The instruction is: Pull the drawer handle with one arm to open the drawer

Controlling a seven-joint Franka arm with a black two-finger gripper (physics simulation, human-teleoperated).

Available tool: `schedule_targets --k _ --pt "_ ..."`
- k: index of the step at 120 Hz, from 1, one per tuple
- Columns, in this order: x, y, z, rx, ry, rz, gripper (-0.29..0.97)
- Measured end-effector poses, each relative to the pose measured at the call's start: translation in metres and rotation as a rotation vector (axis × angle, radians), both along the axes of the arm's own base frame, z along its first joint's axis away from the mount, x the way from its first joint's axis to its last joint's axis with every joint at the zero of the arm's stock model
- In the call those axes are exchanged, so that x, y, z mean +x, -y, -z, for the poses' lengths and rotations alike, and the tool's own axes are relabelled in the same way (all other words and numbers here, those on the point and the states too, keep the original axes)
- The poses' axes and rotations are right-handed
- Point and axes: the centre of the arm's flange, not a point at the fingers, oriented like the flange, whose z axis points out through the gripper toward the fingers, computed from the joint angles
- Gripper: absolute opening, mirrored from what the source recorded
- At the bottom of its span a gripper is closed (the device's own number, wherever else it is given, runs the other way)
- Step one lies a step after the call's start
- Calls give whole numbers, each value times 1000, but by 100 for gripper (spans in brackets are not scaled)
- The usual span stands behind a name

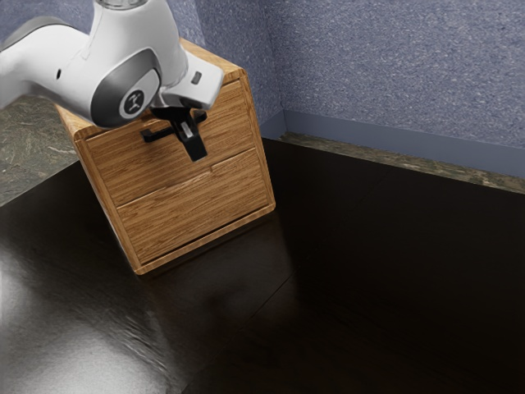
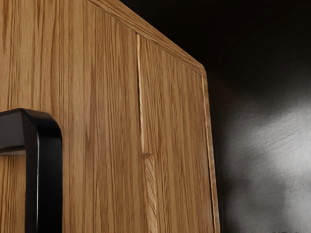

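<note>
**Pincer at handle, drawer shut: pull not yet begun**

Handle (image 1: 153, 134): a black bar on the upper drawer (image 1: 234, 115), lying across the front. The wrist view shows one bent end of it (image 2: 46, 170) standing off the wood.

Drawer: its front sits flush with the lower drawer (image 1: 197, 217), with a thin, even seam (image 2: 141, 97) between the two. Judged shut.

Pincer (image 1: 193, 135): at the handle, toward its 3 o'clock end, and hanging down over the drawer front. Whether it is apart or clamped on the bar cannot be told from either view.

Cabinet (image 1: 107, 127): stands at about 10 o'clock on the dark table (image 1: 328, 312). The arm (image 1: 123, 74) comes in over its top from 10 o'clock.

Recommendations for the step in hand:
- Confirm a firm hold around the bar before any load is applied.
- The hold looks off-centre. A grip nearer mid-bar would lower the chance of the drawer skewing and binding.
- Pull straight out along the drawer's run, judged roughly 4 o'clock in the exterior view, without lifting or twisting.
- Pull slowly. The cabinet appears to stand loose on a glossy table and may slide instead of opening.
</note>
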Motion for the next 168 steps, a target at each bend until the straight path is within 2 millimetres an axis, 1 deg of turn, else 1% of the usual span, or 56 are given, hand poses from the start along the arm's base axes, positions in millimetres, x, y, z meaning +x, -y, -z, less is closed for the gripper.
schedule_targets --k 33,52,63,74,88,106,116,126,138,146,152,168 --pt "0 -2 5 -8 -8 -4 69" --pt "-3 -16 5 -15 -6 -27 68" --pt "-4 -18 11 -22 -17 -33 68" --pt "-4 -14 15 -29 -23 -28 69" --pt "-8 -6 13 -37 -23 -19 68" --pt "-23 5 9 -52 -20 -3 63" --pt "-30 11 12 -58 -26 2 65" --pt "-32 16 17 -59 -35 5 66" --pt "-36 25 15 -63 -30 12 65" --pt "-38 32 13 -65 -27 20 63" --pt "-38 40 14 -66 -27 29 64" --pt "-36 66 14 -62 -27 61 65"
